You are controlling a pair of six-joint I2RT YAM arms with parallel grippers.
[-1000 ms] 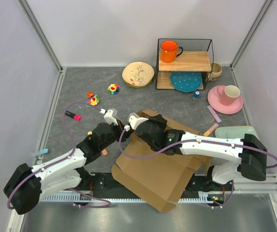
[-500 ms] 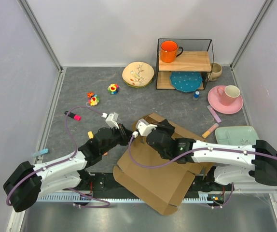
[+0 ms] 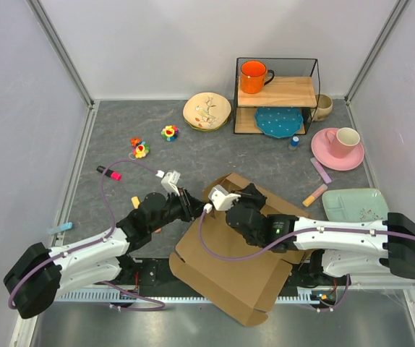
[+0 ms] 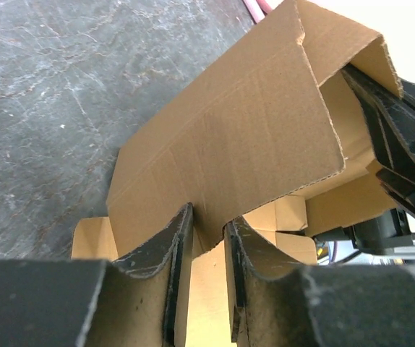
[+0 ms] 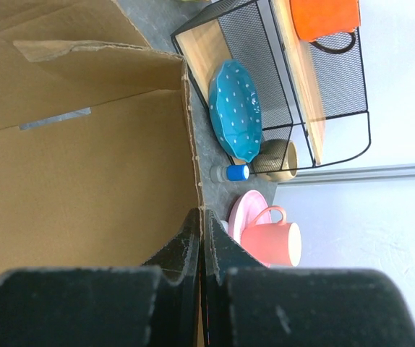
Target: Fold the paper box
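Observation:
The paper box (image 3: 236,267), plain brown cardboard, lies partly folded at the near middle of the table, one wall standing. My left gripper (image 3: 191,206) is at its left side. In the left wrist view its jaws (image 4: 209,217) stand a little apart, with the lower edge of a raised flap (image 4: 244,137) dipping between the tips. My right gripper (image 3: 249,194) reaches in from the right at the box's far side. The right wrist view shows it (image 5: 201,213) shut on the thin edge of an upright cardboard wall (image 5: 84,181).
A black wire shelf (image 3: 276,94) at the back right holds an orange mug (image 3: 253,76) and a teal plate (image 3: 278,121). Near it are a pink cup on a saucer (image 3: 345,141), a green tray (image 3: 356,202) and a floral plate (image 3: 207,110). Markers and toy flowers (image 3: 141,150) lie on the left.
My left jaws have gone from shut to slightly apart. The right wrist has moved nearer and to the right, taking the box wall with it, and the left arm has followed.

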